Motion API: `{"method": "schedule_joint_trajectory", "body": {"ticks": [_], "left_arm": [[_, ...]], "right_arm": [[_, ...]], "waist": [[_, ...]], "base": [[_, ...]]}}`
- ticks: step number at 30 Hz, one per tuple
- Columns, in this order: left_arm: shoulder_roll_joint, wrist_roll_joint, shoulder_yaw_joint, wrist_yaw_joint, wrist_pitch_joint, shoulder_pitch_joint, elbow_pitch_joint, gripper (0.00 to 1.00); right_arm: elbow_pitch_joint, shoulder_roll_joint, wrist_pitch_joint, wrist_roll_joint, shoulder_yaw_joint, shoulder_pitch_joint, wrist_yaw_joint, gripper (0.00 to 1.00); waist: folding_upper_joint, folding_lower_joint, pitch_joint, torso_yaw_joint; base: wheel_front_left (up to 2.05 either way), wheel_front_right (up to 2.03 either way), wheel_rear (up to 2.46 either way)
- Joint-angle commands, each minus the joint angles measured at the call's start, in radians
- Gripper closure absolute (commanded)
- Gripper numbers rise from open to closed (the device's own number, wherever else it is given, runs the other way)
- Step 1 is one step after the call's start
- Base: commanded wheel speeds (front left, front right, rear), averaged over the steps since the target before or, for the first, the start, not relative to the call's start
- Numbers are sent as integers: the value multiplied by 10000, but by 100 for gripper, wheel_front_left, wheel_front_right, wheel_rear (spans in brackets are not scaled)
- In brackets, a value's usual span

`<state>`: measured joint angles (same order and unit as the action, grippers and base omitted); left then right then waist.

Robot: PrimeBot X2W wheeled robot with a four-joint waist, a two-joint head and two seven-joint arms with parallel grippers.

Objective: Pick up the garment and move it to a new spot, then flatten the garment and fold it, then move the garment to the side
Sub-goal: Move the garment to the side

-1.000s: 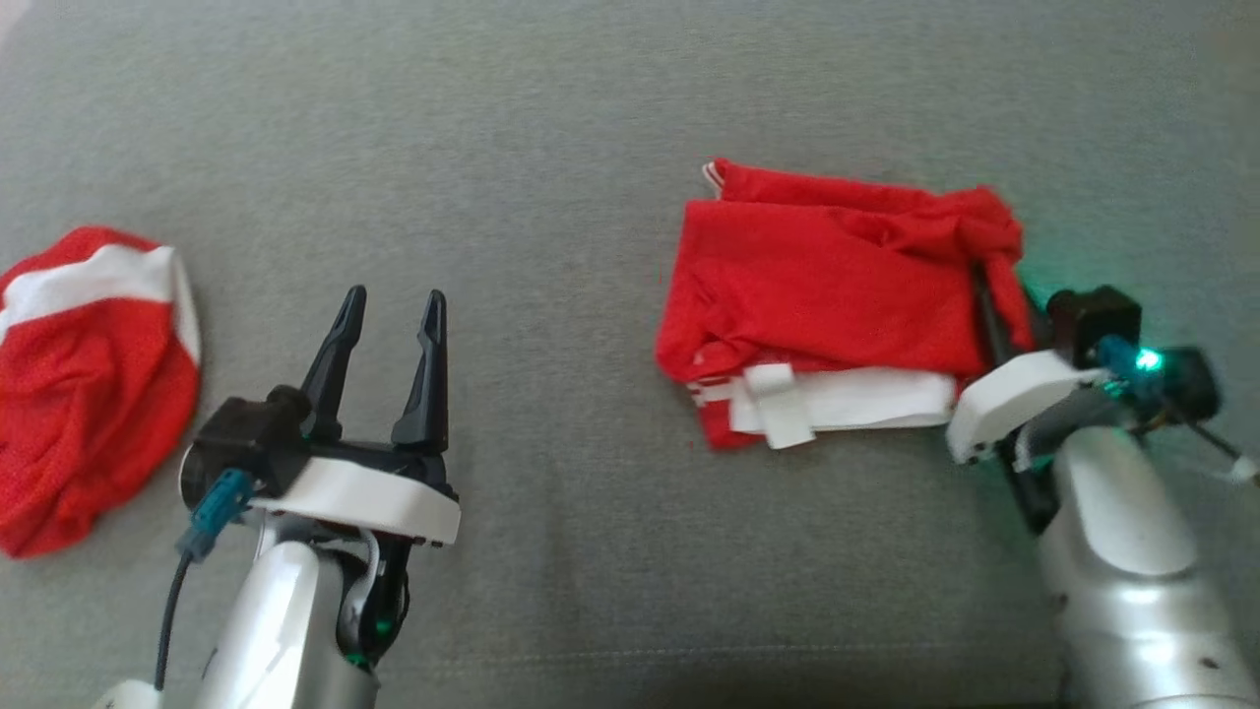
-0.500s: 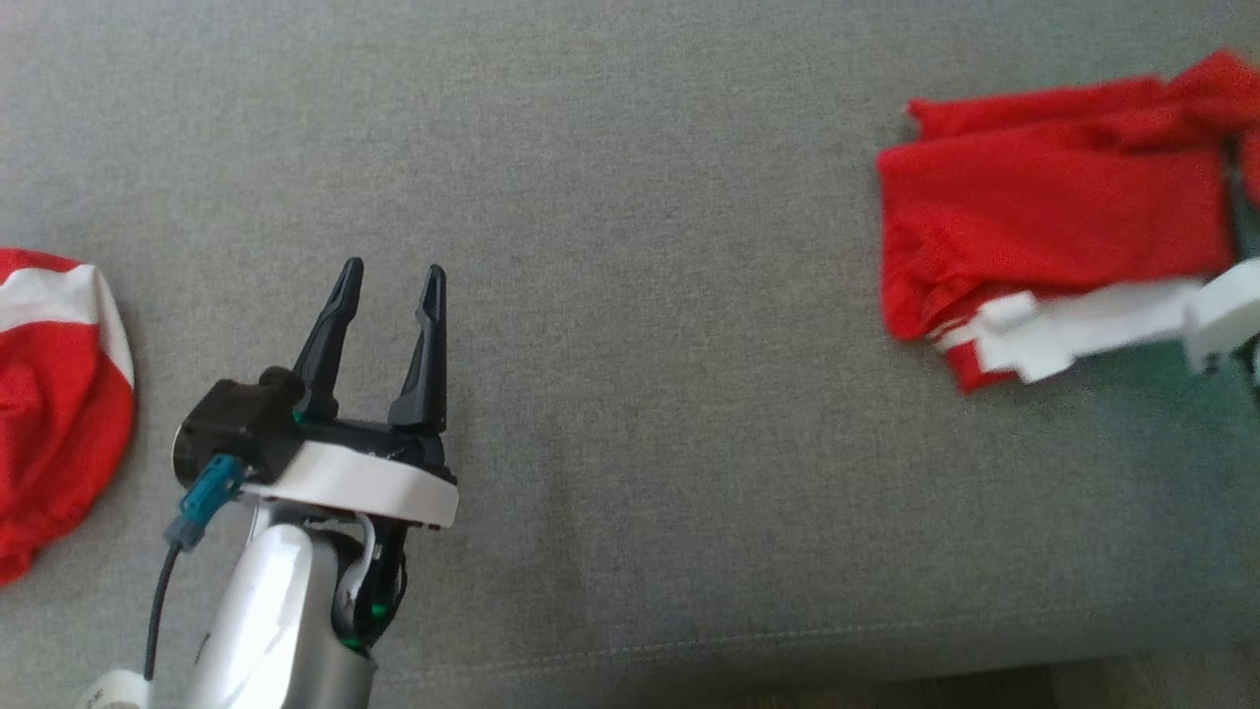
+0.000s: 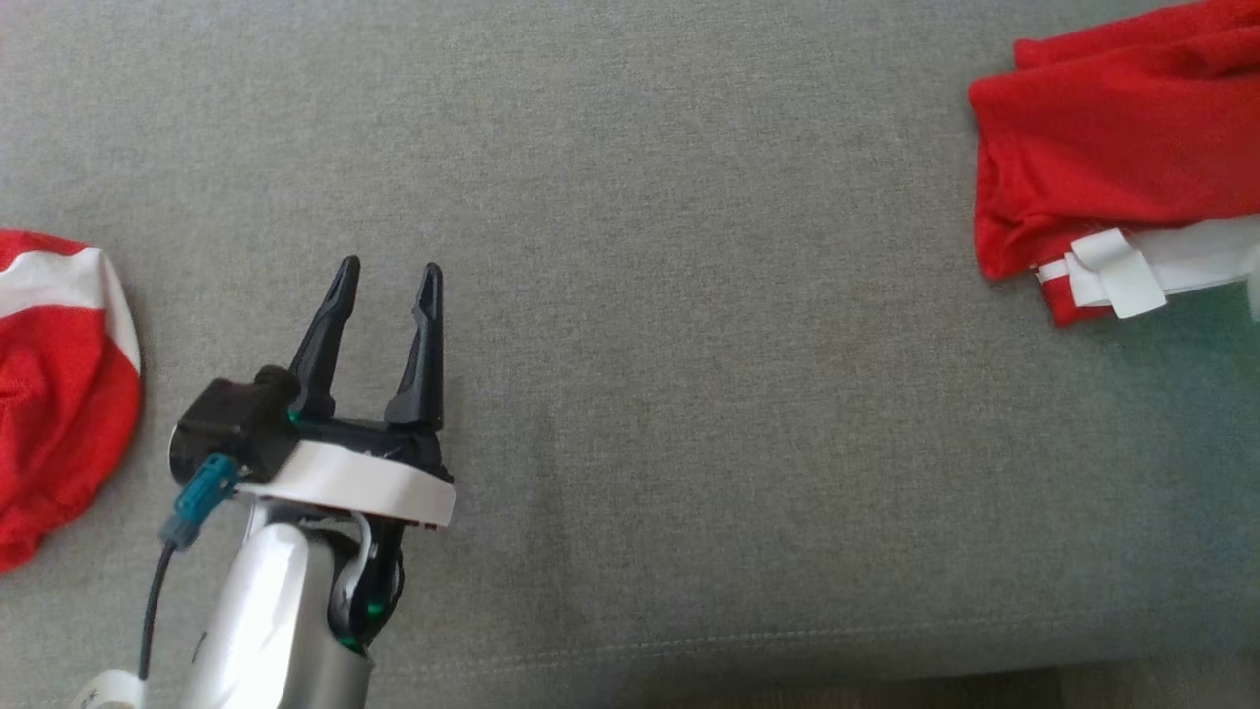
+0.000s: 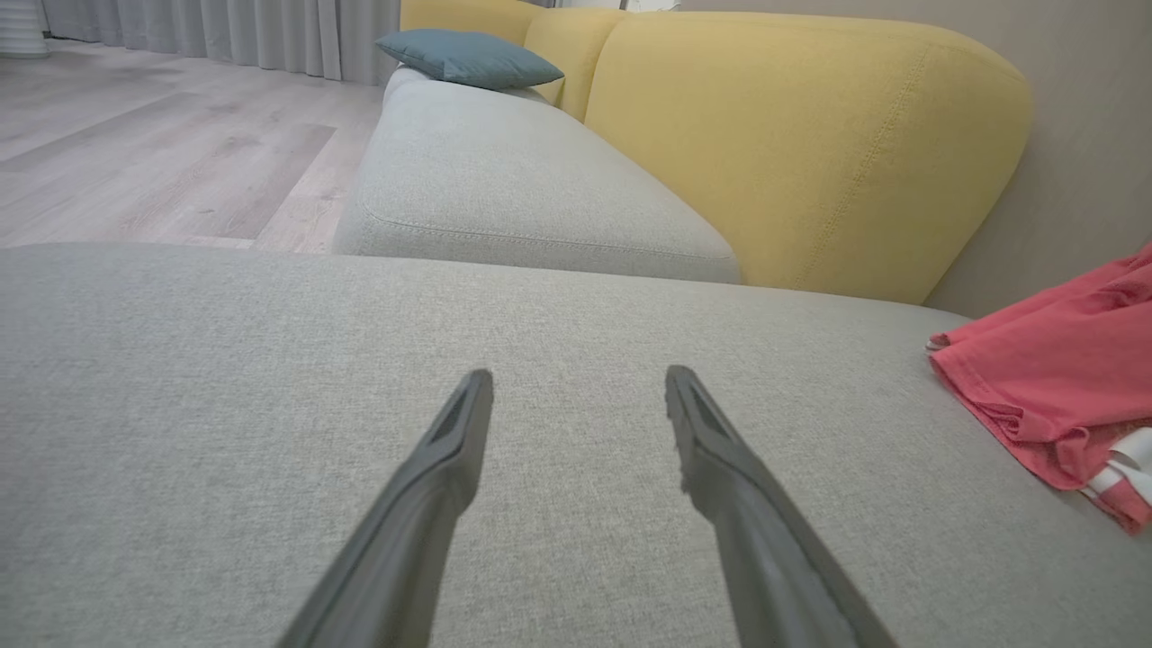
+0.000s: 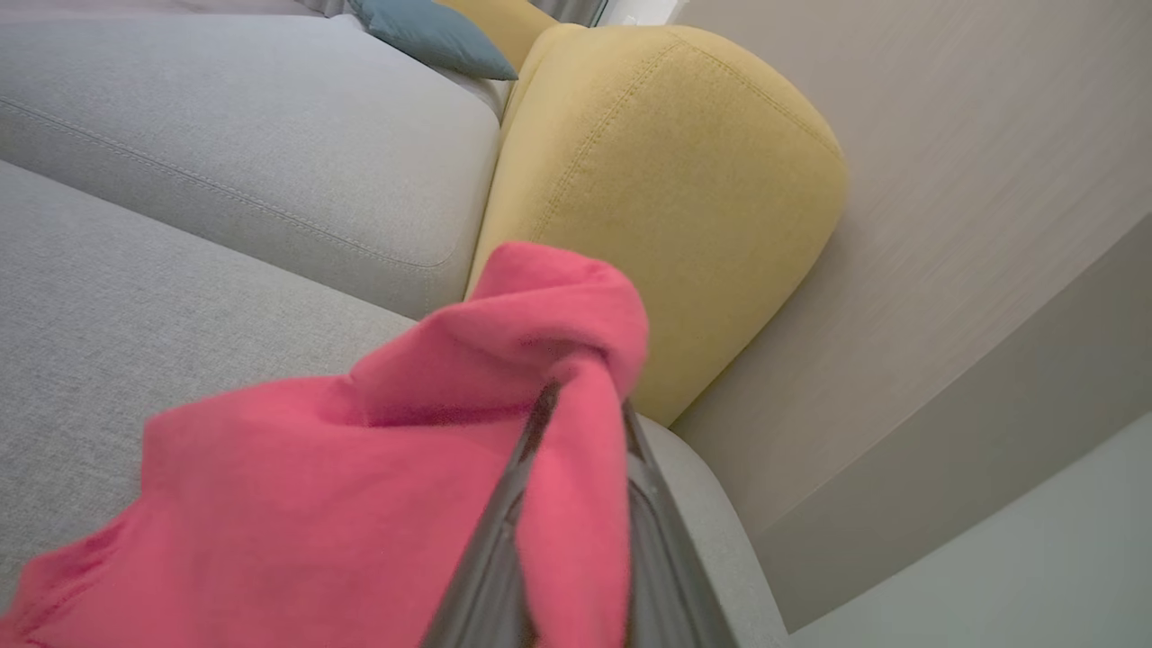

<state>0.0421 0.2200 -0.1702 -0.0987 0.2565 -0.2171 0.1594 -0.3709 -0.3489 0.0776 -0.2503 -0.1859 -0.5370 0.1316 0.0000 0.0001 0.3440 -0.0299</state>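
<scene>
- Currently your right gripper (image 5: 585,407) is pinched on a fold of the red garment (image 3: 1112,158). In the right wrist view the cloth bunches up over both fingers at lower centre.
- That garment is folded and held at least partly off the grey sofa seat (image 3: 689,394) in the upper right corner of the head view, cut off by the right edge. A white band with a loose white tab (image 3: 1117,278) runs along its lower edge.
- Your left gripper (image 3: 390,268) sits at the lower left of the head view. Its fingers are spread apart and point up the frame, with bare seat fabric showing between them.
- You have a second red and white garment (image 3: 59,394) lying crumpled at the left edge of the head view, beside the left arm and well apart from the folded one.
- Watch the yellow backrest cushion (image 5: 666,180): in the right wrist view it stands just behind the pinched fold, at upper centre. A beige wall (image 5: 945,225) is to its right.
- In the left wrist view, a neighbouring seat cushion (image 4: 504,189) lies at upper centre, with a teal pillow (image 4: 468,58) on its far end.
- At the upper left of that view you can see wooden floor (image 4: 135,135) and grey curtains (image 4: 225,36).
</scene>
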Motion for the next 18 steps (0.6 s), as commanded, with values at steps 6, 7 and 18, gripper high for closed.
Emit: {"method": "schedule_joint_trajectory", "body": {"ticks": [6, 7, 18], "left_arm": [[81, -69, 420, -58, 53, -386, -338, 0], [81, -59, 419, -61, 53, -407, -331, 0], [81, 112, 341, 23, 53, -329, -112, 0]], "right_arm": [[669, 26, -36, 179, -173, 210, -9, 31], [711, 16, -17, 182, -143, 231, -9, 2], [1039, 770, 314, 348, -268, 406, -9, 0]], "waist": [[0, -1, 71, 12], [0, -1, 76, 18], [0, -1, -494, 133]], "base": [[0, 0, 0], [0, 0, 0], [0, 0, 0]]}}
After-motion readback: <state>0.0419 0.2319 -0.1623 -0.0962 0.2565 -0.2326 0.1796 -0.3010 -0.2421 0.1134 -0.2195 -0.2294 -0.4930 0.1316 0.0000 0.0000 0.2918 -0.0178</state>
